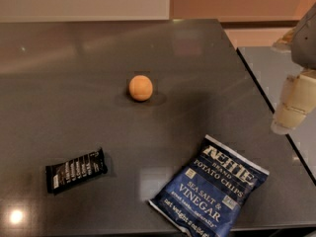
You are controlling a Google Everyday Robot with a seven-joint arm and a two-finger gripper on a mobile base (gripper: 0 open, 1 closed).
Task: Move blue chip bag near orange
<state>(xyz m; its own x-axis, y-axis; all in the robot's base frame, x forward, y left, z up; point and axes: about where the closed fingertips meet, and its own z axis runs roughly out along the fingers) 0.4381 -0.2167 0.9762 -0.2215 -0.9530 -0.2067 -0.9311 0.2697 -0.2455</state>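
Note:
The blue chip bag [211, 188] lies flat on the dark table [74, 63] near its front right corner, with white "Sea Salt & Vinegar" lettering facing up. The orange [140, 88] sits alone near the middle of the table, up and to the left of the bag. My gripper [288, 116], cream-coloured, hangs at the right edge of the view, above the table's right edge. It is up and to the right of the bag, apart from it, and holds nothing that I can see.
A small black snack bar wrapper [75, 170] lies at the front left of the table. A second grey surface [269, 68] stands to the right, past a narrow gap. A wall runs behind the table.

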